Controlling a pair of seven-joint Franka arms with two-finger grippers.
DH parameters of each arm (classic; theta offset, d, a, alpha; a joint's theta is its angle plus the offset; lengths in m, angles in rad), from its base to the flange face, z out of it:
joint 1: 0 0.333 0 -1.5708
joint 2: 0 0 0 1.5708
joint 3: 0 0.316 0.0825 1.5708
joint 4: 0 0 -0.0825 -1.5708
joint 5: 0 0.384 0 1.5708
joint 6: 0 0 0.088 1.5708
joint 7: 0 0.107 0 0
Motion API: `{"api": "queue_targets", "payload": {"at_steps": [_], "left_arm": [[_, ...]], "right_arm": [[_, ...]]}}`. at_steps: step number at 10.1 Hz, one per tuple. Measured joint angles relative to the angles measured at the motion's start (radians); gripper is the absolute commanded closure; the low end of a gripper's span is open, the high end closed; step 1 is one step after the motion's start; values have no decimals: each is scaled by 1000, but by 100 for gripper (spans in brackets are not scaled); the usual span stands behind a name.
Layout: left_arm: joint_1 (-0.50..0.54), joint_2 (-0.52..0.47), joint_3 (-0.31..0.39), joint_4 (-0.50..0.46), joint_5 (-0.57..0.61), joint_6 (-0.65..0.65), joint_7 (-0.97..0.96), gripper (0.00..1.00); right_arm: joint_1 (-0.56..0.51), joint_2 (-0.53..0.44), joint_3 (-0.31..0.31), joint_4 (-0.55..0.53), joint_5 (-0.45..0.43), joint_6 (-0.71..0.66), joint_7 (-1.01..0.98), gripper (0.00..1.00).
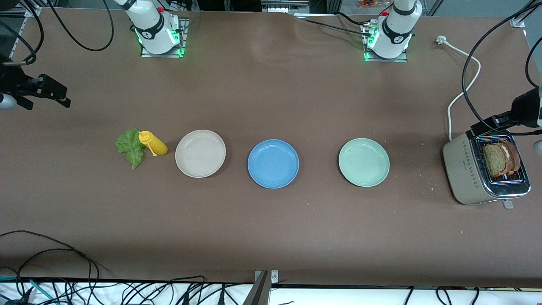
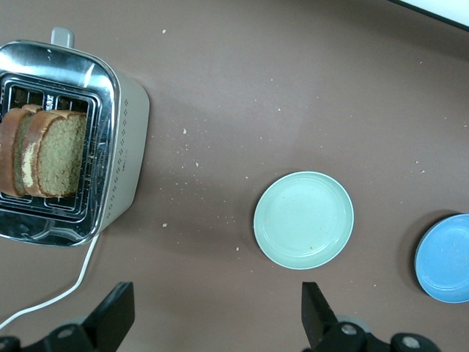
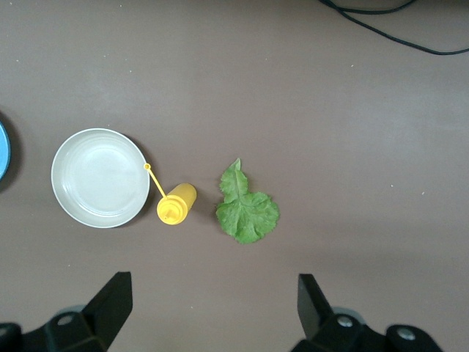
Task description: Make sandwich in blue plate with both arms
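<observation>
The blue plate (image 1: 273, 163) (image 2: 445, 258) lies bare at the table's middle. Two brown bread slices (image 1: 501, 159) (image 2: 44, 150) stand upright in a toaster (image 1: 461, 169) at the left arm's end. A green lettuce leaf (image 1: 129, 147) (image 3: 247, 209) lies flat on the table toward the right arm's end. My left gripper (image 1: 491, 123) (image 2: 218, 308) hangs open and holds nothing, over the table beside the toaster. My right gripper (image 1: 59, 95) (image 3: 216, 301) is open too, high over bare table at the right arm's end, apart from the lettuce.
A beige plate (image 1: 200, 153) (image 3: 99, 177) and a mint-green plate (image 1: 363, 162) (image 2: 303, 219) flank the blue one. A yellow squeeze bottle (image 1: 153, 143) (image 3: 174, 204) lies between lettuce and beige plate. The toaster's white cord (image 1: 459, 97) trails toward the left arm's base. Crumbs dot the cloth.
</observation>
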Motion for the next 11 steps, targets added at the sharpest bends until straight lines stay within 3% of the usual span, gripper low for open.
{"api": "queue_targets", "payload": {"at_steps": [11], "left_arm": [[-1, 8, -2, -1, 0, 0, 4, 0]], "right_arm": [[-2, 0, -2, 14, 0, 1, 1, 0]]}}
